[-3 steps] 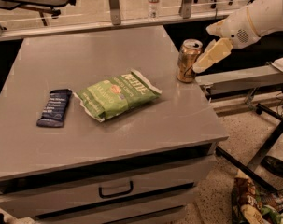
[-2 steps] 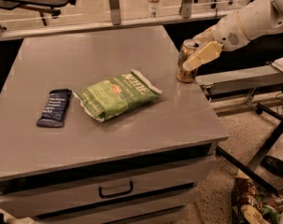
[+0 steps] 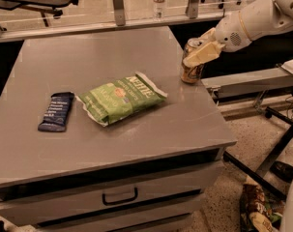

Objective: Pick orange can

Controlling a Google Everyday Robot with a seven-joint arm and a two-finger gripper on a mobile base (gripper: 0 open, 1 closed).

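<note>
Standing upright at the right edge of the table (image 3: 151, 134), toward the far corner: orange can (image 3: 191, 72), one item, long axis vertical, base on the tabletop.

Gripper (image 3: 197, 54): reaches in from the can's 2 o'clock, its cream end laid across the can's upper half just under the rim. The can lies at the gripper's 7 o'clock, touching or very nearly so.

Gripper state: partly open; cannot tell whether it is moving or clamped on the can.

Other items: green chip bag (image 3: 122, 96), flat, at the can's 8 o'clock, well apart; dark blue snack bar (image 3: 56, 111), at the bag's 9 o'clock.

Judgement: the approach looks complete. A firm squeeze and a straight vertical lift appear to remain. With the can so near the edge, a sideways nudge is the risk.
</note>
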